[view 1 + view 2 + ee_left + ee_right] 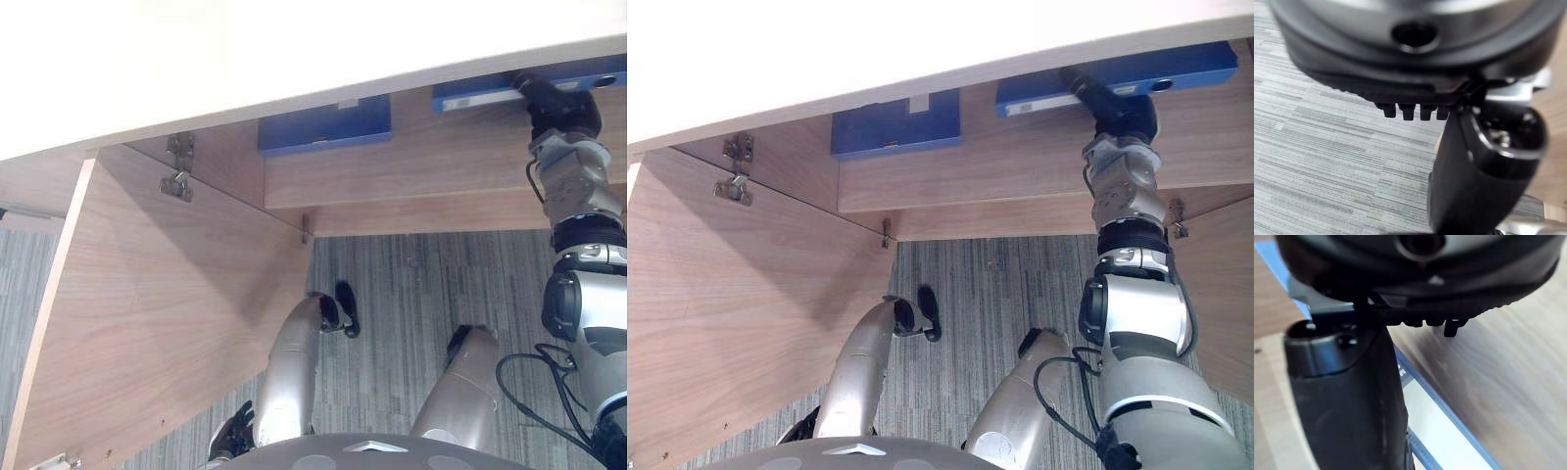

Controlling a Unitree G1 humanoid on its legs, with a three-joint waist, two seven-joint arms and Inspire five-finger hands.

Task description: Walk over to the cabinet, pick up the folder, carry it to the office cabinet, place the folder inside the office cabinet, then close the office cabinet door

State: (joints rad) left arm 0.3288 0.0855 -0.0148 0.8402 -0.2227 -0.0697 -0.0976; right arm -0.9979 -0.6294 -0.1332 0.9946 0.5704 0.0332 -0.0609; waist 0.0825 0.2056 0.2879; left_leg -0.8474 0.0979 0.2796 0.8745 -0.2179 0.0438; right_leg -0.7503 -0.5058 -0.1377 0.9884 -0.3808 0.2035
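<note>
A blue folder (1185, 64) with a white label lies on the shelf inside the open wooden cabinet (1019, 166), under its top board. My right hand (1122, 108) reaches in from below and rests against the folder's near edge. In the right wrist view the dark thumb (1347, 396) lies along the folder (1440, 416), over the wooden shelf; the grip itself is hidden. A second blue folder (323, 125) sits further left on the same shelf. My left hand (233, 433) hangs low beside me, away from the cabinet, its fingers relaxed over the carpet.
The left cabinet door (167, 323) stands swung wide open toward me, its metal hinge (178, 166) showing at the top. The right door (1220, 294) is open too. Grey striped carpet (411, 284) lies between the doors.
</note>
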